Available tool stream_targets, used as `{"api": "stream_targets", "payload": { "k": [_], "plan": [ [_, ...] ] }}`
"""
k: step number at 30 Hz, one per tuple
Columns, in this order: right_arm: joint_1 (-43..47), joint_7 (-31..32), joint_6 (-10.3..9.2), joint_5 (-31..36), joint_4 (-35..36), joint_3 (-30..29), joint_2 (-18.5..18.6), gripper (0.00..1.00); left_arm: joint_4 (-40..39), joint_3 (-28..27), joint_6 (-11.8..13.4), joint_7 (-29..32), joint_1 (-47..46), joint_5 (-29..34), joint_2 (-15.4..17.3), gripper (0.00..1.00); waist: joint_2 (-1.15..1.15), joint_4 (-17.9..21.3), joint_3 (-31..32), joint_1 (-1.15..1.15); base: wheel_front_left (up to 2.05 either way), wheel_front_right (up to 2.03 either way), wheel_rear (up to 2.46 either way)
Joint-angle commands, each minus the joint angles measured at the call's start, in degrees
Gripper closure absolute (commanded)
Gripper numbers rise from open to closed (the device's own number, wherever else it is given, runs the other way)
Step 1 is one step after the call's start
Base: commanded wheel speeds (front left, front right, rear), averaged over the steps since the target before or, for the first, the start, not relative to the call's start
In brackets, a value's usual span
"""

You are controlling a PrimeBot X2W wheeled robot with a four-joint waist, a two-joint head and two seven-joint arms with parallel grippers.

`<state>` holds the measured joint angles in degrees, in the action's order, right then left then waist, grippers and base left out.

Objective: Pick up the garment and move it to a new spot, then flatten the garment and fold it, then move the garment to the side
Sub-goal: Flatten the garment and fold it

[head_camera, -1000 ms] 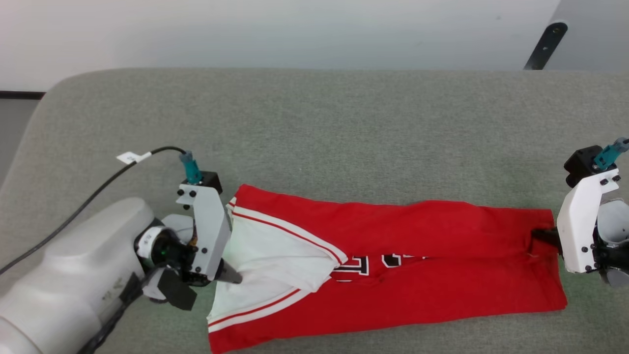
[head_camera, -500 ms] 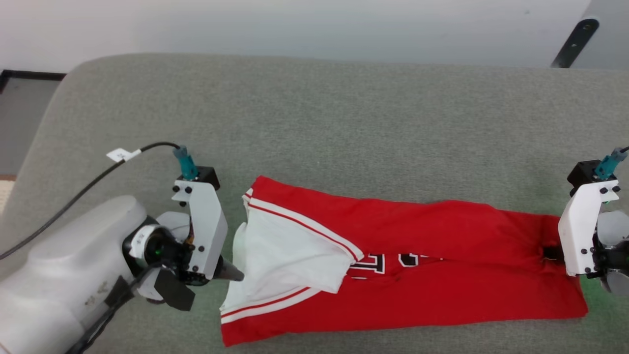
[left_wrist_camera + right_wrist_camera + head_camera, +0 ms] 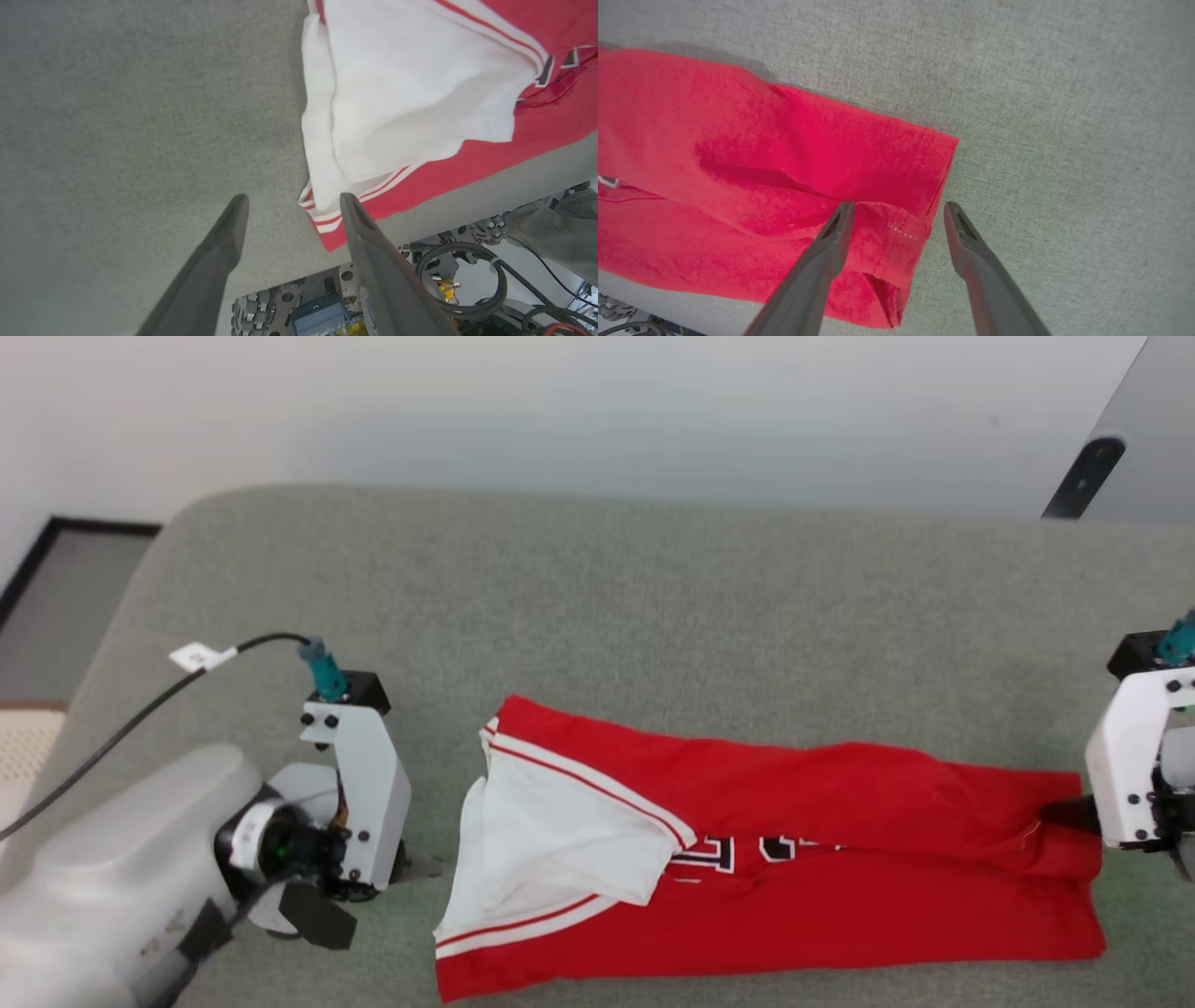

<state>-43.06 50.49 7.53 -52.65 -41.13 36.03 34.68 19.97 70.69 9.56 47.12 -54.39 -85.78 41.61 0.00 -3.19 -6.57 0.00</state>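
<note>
Red garment (image 3: 794, 859) is laid lengthwise-folded on the cushion (image 3: 653, 616), nine to three o'clock (sleeves (image 3: 560, 840) at nine). Left gripper (image 3: 289, 200) and right gripper (image 3: 899, 205) are spread, nothing clamped; a crosswise fold is judged next, needing one end gripped.

Seemingly a robot lab: a grey padded table (image 3: 653, 597) against a bare white wall (image 3: 560, 411), with loose cables (image 3: 501, 282) and exposed electronics (image 3: 317, 317) below its edge.
</note>
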Motion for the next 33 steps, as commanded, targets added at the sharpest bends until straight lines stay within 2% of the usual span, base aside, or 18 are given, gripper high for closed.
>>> {"api": "stream_targets", "payload": {
  "k": [1, 6, 11, 15, 18, 22, 27, 33],
  "plan": [
    [1.31, 0.02, -0.1, 0.29, 0.72, -0.88, 0.66, 0.0, -0.49, -0.53, -0.59, -2.12, 1.58, 0.64, 0.41, 0.0, 0.0, 0.21, 3.31, 0.0, 0.0, 0.0, 0.0],
    [5.33, -3.07, -0.1, -0.07, 5.21, -3.87, 1.46, 0.0, -2.18, -2.87, -2.09, -12.47, 4.75, 2.45, 1.97, 0.0, 0.0, 0.49, 7.49, 0.0, 0.0, 0.0, 0.0],
    [11.8, -10.68, -0.1, 1.56, 13.76, -6.74, 2.16, 0.0, -4.69, -6.01, -1.48, -27.48, 8.7, 6.1, 3.38, 0.0, 0.0, 0.34, 9.69, 0.0, 0.0, 0.0, 0.0],
    [17.72, -22.38, -0.09, 5.55, 21.4, -8.49, 2.78, 0.0, -6.62, -8.22, 0.22, -38.98, 13.06, 8.27, 4.39, 0.0, 0.0, -0.15, 11.06, 0.0, 0.0, 0.0, 0.0],
    [21.91, -32.22, -0.09, 8.51, 25.81, -9.42, 1.57, 0.0, -7.95, -10.04, 1.68, -47.2, 17.19, 8.64, 4.83, 0.0, 0.0, -0.44, 11.94, 0.0, 0.0, 0.0, 0.0],
    [26.73, -43.83, -0.11, 12.36, 28.03, -11.44, -0.15, 0.0, -10.05, -12.37, 3.83, -57.3, 22.05, 9.61, 5.35, 0.0, 0.0, -1.15, 12.98, 0.0, 0.0, 0.0, 0.0],
    [32.22, -53.6, -0.1, 15.85, 27.5, -13.84, -3.24, 0.0, -13.23, -15.03, 5.2, -62.18, 27.67, 15.65, 4.2, 0.0, 0.0, -2.45, 14.08, 0.0, 0.0, 0.0, 0.0],
    [37.38, -59.18, -0.1, 17.61, 25.28, -16.55, -6.71, 0.0, -16.51, -29.28, 6.16, -62.22, 37.57, 28.89, -1.62, 0.0, 0.0, -4.28, 15.46, 0.0, 0.0, 0.0, 0.0]
  ]
}}
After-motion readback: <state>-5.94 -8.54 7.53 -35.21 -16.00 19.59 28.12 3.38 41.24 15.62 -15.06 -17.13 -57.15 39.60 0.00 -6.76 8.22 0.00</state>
